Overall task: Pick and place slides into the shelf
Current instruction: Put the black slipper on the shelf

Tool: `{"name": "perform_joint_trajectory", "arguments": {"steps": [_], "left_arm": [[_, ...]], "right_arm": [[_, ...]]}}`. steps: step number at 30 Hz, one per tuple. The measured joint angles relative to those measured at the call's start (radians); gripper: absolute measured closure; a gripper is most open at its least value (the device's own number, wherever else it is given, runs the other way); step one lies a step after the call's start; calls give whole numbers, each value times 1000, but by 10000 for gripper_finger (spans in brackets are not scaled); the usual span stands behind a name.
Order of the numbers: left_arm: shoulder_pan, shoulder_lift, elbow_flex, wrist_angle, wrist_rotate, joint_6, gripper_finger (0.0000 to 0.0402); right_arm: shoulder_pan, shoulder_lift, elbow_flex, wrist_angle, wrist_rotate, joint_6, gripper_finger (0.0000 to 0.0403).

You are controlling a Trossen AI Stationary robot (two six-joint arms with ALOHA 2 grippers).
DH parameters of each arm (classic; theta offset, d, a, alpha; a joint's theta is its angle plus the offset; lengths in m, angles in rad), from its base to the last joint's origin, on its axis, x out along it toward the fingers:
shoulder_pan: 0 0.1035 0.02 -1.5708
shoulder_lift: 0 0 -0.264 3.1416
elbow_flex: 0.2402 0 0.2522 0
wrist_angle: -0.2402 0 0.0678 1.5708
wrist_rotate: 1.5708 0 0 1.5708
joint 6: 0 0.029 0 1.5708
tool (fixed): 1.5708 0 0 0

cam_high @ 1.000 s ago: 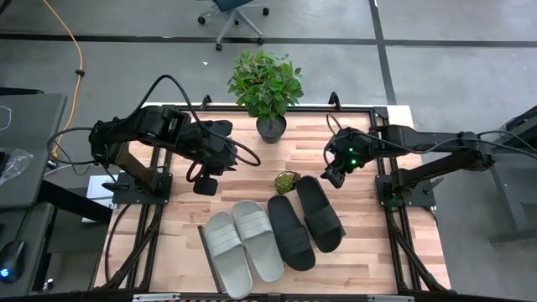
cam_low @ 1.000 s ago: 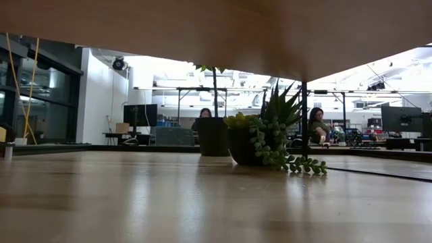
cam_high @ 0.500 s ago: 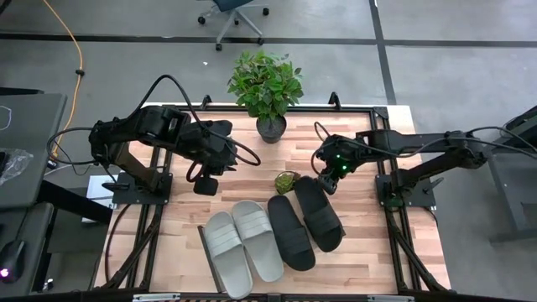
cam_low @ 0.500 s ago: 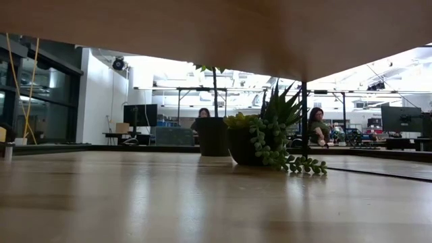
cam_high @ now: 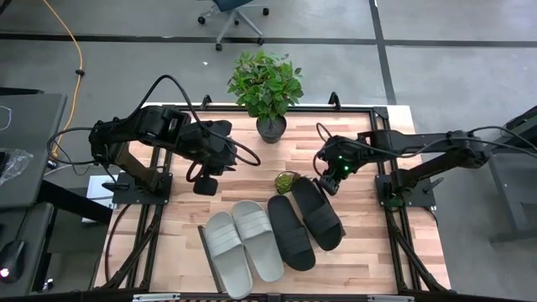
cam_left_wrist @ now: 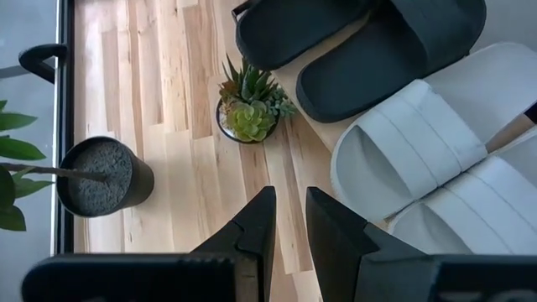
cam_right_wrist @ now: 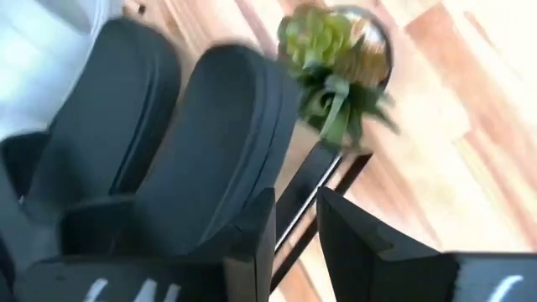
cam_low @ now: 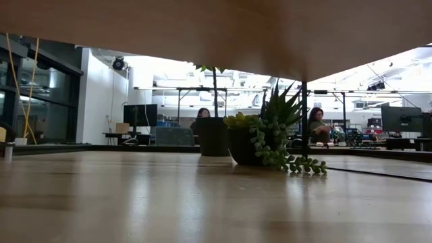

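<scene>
Right gripper (cam_high: pixel 328 182) (fingers nearly together, gripping nothing) reaches low over a black slide (cam_high: pixel 318 213); left gripper's (cam_high: pixel 205 184) fingers nearly together

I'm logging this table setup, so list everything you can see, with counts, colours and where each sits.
Light grey wide-strap slides: two, side by side on the shelf's left half.
Black wide-strap slides: two, right of the grey pair.
Flat light-wood shelf with dark edges: one, at the table's near edge.
Small green succulent in a round pot: one, just behind the black slides.
Tall leafy green plant in a dark pot: one, at the table's far edge.
Left gripper: above the tabletop, left of the succulent.
Right gripper: over the rightmost black slide's far end.
</scene>
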Motion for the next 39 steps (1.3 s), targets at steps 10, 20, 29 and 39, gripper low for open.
{"name": "perform_joint_trajectory", "arguments": {"steps": [10, 20, 29, 39], "left_arm": [[0, 0, 0, -25, -1, 2, 344], [0, 0, 0, -24, -13, 8, 344], [0, 0, 0, -24, -16, 2, 344], [0, 0, 0, -24, -15, -4, 344]], "right_arm": [[141, -49, 0, -60, 7, 153, 325], [280, -52, 0, -80, 73, 289, 325], [320, -44, 0, 19, 94, 305, 325], [319, -32, 0, -37, 85, 319, 325]]}}
